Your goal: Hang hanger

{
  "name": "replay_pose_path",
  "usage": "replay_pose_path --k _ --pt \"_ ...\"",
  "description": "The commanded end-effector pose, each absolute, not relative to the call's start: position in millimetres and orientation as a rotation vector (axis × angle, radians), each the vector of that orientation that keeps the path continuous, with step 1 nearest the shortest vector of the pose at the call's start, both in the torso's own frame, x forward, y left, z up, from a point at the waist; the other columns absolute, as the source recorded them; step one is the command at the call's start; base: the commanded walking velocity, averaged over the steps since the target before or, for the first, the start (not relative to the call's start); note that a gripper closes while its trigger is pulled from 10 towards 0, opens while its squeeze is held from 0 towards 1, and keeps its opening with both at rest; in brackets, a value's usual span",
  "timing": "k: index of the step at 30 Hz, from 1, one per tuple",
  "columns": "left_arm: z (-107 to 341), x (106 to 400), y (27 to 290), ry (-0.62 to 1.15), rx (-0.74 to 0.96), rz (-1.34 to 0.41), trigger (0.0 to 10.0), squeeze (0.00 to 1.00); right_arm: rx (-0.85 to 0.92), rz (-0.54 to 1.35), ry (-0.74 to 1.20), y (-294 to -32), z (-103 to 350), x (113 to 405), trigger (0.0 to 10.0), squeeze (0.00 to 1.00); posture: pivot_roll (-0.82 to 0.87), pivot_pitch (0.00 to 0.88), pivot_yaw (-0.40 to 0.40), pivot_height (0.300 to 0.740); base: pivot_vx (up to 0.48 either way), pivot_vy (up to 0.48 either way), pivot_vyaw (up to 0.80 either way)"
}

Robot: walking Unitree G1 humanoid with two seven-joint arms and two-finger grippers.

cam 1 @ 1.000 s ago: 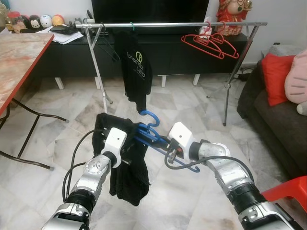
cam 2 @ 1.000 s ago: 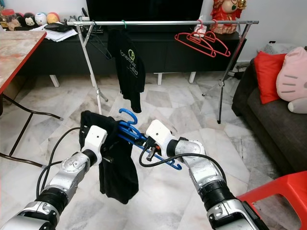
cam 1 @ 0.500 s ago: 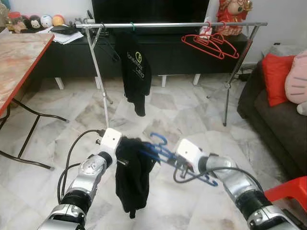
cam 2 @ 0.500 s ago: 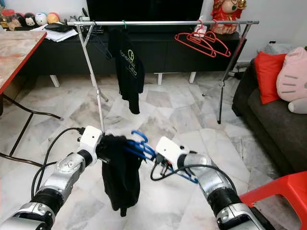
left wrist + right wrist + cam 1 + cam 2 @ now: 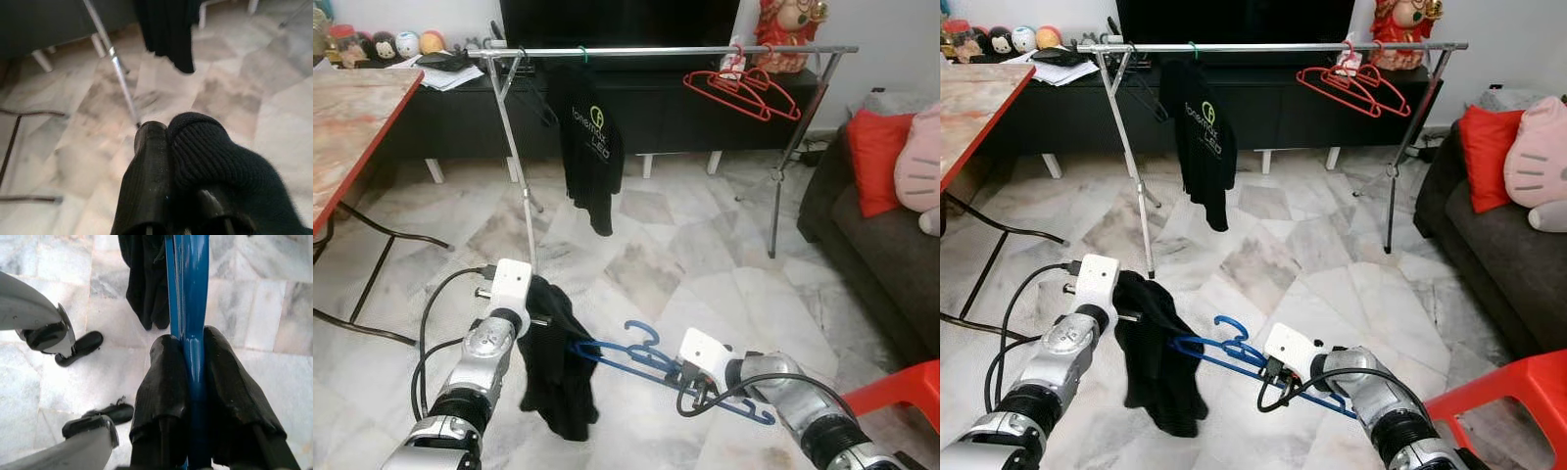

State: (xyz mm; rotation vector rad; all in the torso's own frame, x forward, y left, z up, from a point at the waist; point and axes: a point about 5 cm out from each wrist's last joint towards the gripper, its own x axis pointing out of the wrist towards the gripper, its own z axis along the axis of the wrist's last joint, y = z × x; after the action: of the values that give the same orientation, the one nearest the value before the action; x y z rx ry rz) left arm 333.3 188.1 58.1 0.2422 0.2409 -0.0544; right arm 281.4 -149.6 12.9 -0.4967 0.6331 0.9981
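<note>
My right gripper (image 5: pixel 188 382) clamps the blue hanger (image 5: pixel 636 354), which extends leftward to the black garment (image 5: pixel 553 362) pinched in my left gripper (image 5: pixel 171 161).

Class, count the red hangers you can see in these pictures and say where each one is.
2. Both red hangers hang side by side near the right end of the clothes rail, overlapping each other. More could be hidden behind them.

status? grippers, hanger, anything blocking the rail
Left gripper shut on black garment. Right gripper shut on blue hanger, held low. Rail across the floor; black shirt and red hangers on it.
</note>
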Motion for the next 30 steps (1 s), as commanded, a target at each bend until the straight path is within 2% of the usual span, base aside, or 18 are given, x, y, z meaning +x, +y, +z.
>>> replay_pose_path --k 1,2,3,5,7,8,14,17,23,24,25,27,28,30 --pt "47 327 197 0.298 0.299 0.002 8.7 0.0 -0.435 0.966 0.596 -150 17 283 0.0 0.0 -0.05 0.0 -0.06 0.74 0.0 0.0 0.0" --pt "47 327 197 0.298 0.299 0.002 8.7 0.0 -0.435 0.966 0.596 -150 17 283 0.0 0.0 -0.05 0.0 -0.06 0.74 0.0 0.0 0.0" --pt "40 321 203 0.33 0.321 0.029 10.0 0.0 -0.397 0.948 0.581 -150 18 284 0.0 0.0 -0.05 0.0 -0.06 0.74 0.0 0.0 0.0" --pt "34 316 208 0.35 0.302 0.05 10.0 0.0 -0.354 0.915 0.569 -150 19 284 0.0 0.0 -0.05 0.0 -0.06 0.74 0.0 0.0 0.0" --pt "28 310 214 0.368 0.268 0.089 10.0 0.0 -0.286 0.862 0.558 -152 19 284 9.6 0.0 -0.05 0.0 -0.061 0.74 0.0 0.0 0.0" --pt "27 308 216 0.369 0.255 0.101 10.0 0.0 -0.25 0.846 0.556 -153 18 284 10.0 0.0 -0.05 0.0 -0.061 0.74 0.0 0.0 0.0" --pt "27 305 219 0.335 0.21 0.145 10.0 0.0 -0.124 0.792 0.535 -155 15 275 10.0 0.0 -0.05 0.0 -0.059 0.74 0.0 0.0 0.0" --pt "33 305 217 0.279 0.174 0.147 10.0 0.0 -0.15 0.755 0.522 -156 10 269 10.0 0.0 -0.06 0.0 -0.055 0.74 0.0 0.0 0.0" --pt "54 297 199 0.071 0.095 0.101 10.0 0.0 -0.097 0.4 0.358 -159 13 274 10.0 0.0 -0.05 0.0 -0.065 0.74 0.0 0.0 0.0" --pt "54 297 199 0.071 0.095 0.101 10.0 0.0 -0.097 0.4 0.358 -159 13 274 10.0 0.0 -0.05 0.0 -0.065 0.74 0.0 0.0 0.0" --pt "55 291 195 0.042 0.062 0.108 10.0 0.0 -0.055 0.299 0.319 -160 13 271 10.0 0.0 -0.04 0.0 -0.063 0.74 0.0 0.0 0.0" --pt "55 288 195 0.033 0.039 0.116 10.0 0.0 -0.031 0.249 0.304 -161 12 269 10.0 0.0 -0.05 0.0 -0.061 0.74 0.0 0.0 0.0" --pt "56 282 194 0.017 0.033 0.113 10.0 0.0 0.033 0.155 0.29 -163 12 268 10.0 0.0 -0.05 0.0 -0.056 0.74 0.0 0.0 0.0" --pt "60 276 195 -0.013 0.027 0.119 10.0 0.0 0.025 0.123 0.244 -162 16 265 10.0 0.0 -0.05 0.0 -0.054 0.74 0.0 0.0 0.0"
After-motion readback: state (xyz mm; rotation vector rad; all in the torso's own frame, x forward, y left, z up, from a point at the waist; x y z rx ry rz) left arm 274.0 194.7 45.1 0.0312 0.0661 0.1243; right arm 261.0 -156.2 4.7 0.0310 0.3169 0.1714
